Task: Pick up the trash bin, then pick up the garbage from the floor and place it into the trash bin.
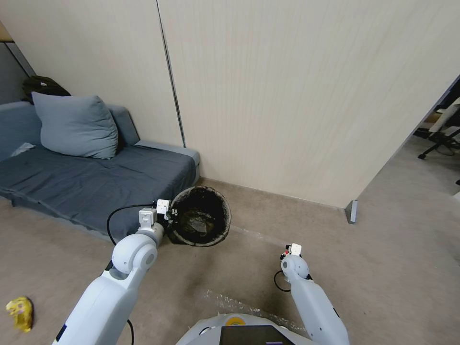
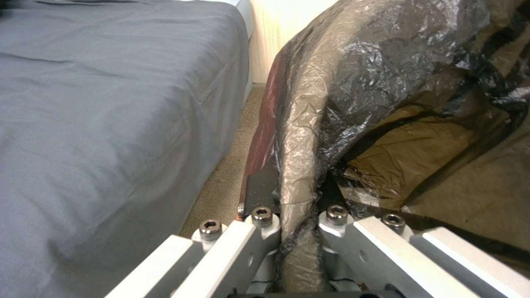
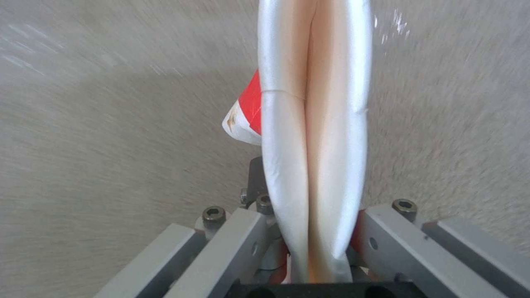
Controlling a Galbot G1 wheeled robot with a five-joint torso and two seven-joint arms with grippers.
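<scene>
My left gripper (image 1: 168, 215) is shut on the rim of the trash bin (image 1: 201, 216), which it holds lifted and tipped beside the sofa's corner. The black liner hangs crumpled inside. In the left wrist view the fingers (image 2: 259, 225) pinch the liner-covered rim (image 2: 309, 124). My right gripper (image 1: 289, 250) hangs low at the right, pointing at the floor. It (image 3: 309, 198) is shut on a squashed red-and-white paper carton (image 3: 312, 103) held above bare carpet. A yellow snack wrapper (image 1: 20, 312) lies on the floor at the far left.
A grey sofa (image 1: 96, 177) with a blue-grey cushion (image 1: 76, 125) stands at the left against the beige wall (image 1: 287, 96). The wall ends at a corner post (image 1: 352, 211); an office chair base (image 1: 438, 143) lies beyond. Clear plastic film (image 1: 230, 302) lies near my base.
</scene>
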